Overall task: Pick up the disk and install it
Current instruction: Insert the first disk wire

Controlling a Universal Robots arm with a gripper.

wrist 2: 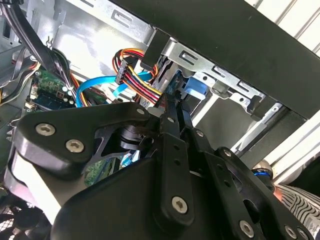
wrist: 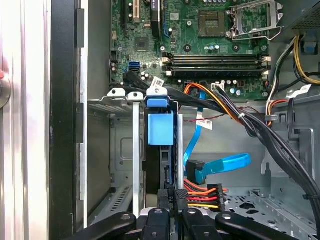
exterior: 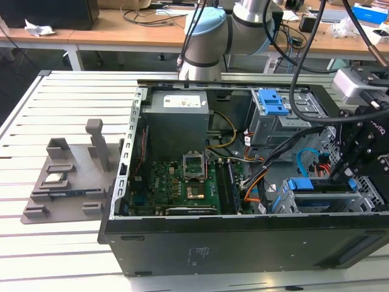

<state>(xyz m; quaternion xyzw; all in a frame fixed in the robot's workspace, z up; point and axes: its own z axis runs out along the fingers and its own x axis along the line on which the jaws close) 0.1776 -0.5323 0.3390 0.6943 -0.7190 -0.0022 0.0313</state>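
The disk [wrist: 161,128] stands on edge in a slot of the metal drive cage [wrist: 122,150], at the front corner of the open computer case [exterior: 243,240] on the exterior view's right. Its blue frame [exterior: 311,184] shows along the top edge. My gripper [wrist: 172,196] reaches down onto the disk's near end, and its black fingers [wrist 2: 176,131] are closed tight on the thin edge. In the second wrist view the blue frame [wrist 2: 196,89] sits just beyond the fingertips, against the cage rail.
A blue data cable [wrist: 220,165] and a bundle of red, orange and black power wires [wrist: 202,194] lie close beside the disk. The motherboard [exterior: 182,182] covers part of the case floor. A blue latch [exterior: 273,103] sits at the back. A grey fixture [exterior: 67,182] holding a small square chip stands outside the case.
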